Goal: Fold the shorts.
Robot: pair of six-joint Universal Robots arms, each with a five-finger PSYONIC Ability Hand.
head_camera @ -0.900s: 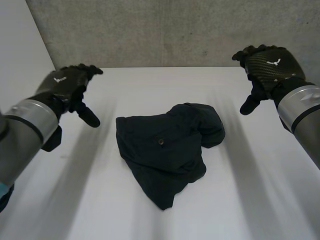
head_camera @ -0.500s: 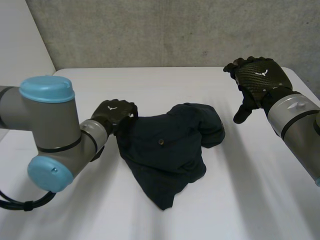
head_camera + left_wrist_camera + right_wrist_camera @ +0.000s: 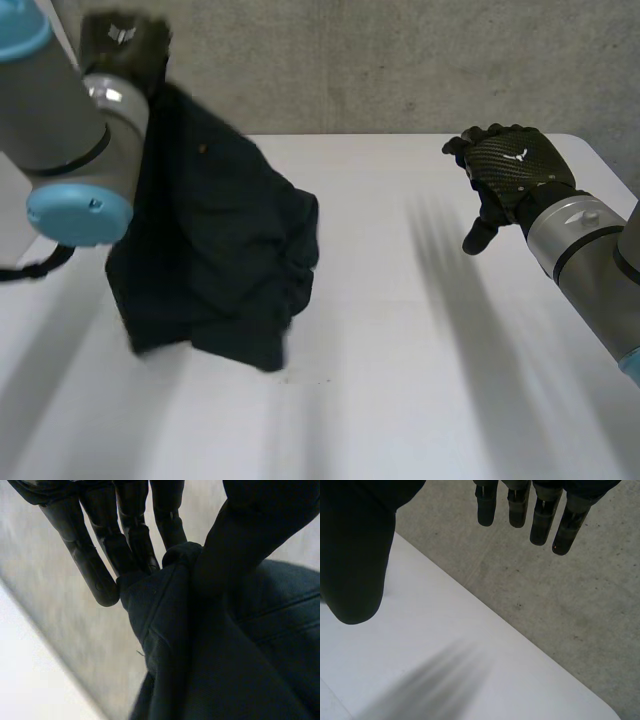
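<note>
The dark navy shorts [image 3: 215, 260] hang in the air at the left of the head view, bunched, their lower edge just above the white table [image 3: 400, 380]. My left hand [image 3: 125, 45] is raised high at the far left and grips the top of the cloth. In the left wrist view its fingers [image 3: 130, 535] and thumb pinch a fold of the shorts [image 3: 225, 650]. My right hand [image 3: 510, 175] hovers over the table's far right with straight fingers [image 3: 542, 515] and nothing in it.
A grey concrete wall [image 3: 380, 60] runs behind the table. The table's far right corner [image 3: 600, 707] lies to the right of my right hand.
My left hand took hold of the shorts' left edge on the table and lifted them up and to the left. The right hand drifted slightly inward.
</note>
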